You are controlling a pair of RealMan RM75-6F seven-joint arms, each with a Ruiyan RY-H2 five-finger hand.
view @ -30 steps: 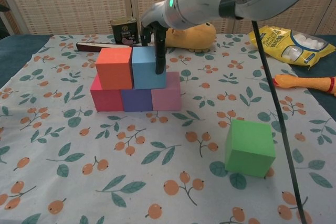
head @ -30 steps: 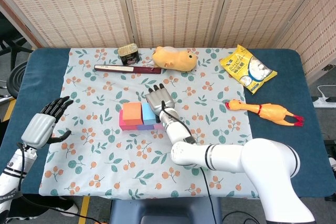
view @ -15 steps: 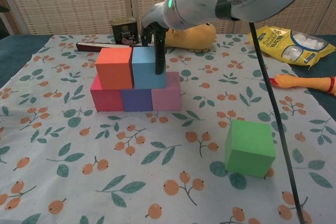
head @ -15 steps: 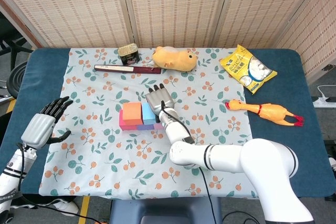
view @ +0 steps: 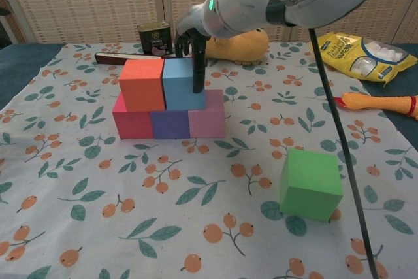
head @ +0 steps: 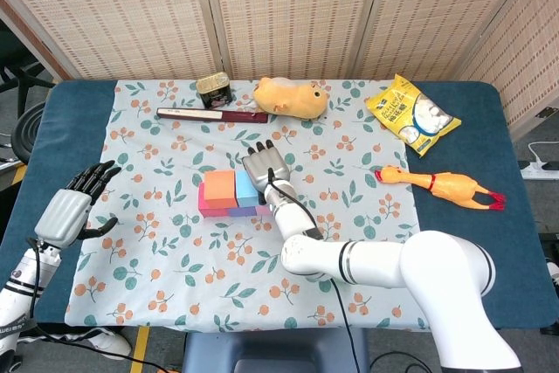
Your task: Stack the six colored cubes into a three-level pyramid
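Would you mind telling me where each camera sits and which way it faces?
Head view: high up, looking steeply down on the whole table; shows both arms, left hand and right hand.
Chest view: low at the table's near edge, facing forward across it at the stack; shows only the right hand and arm.
Both share the orange cube, blue cube and right hand.

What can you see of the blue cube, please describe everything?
The blue cube is light blue, plain and matte, maybe foam. It sits upright in the second level, resting on the purple cube and pink cube, with its left side against the orange cube. A dark finger of the right hand lies against its right front edge. Nothing is on top of it.
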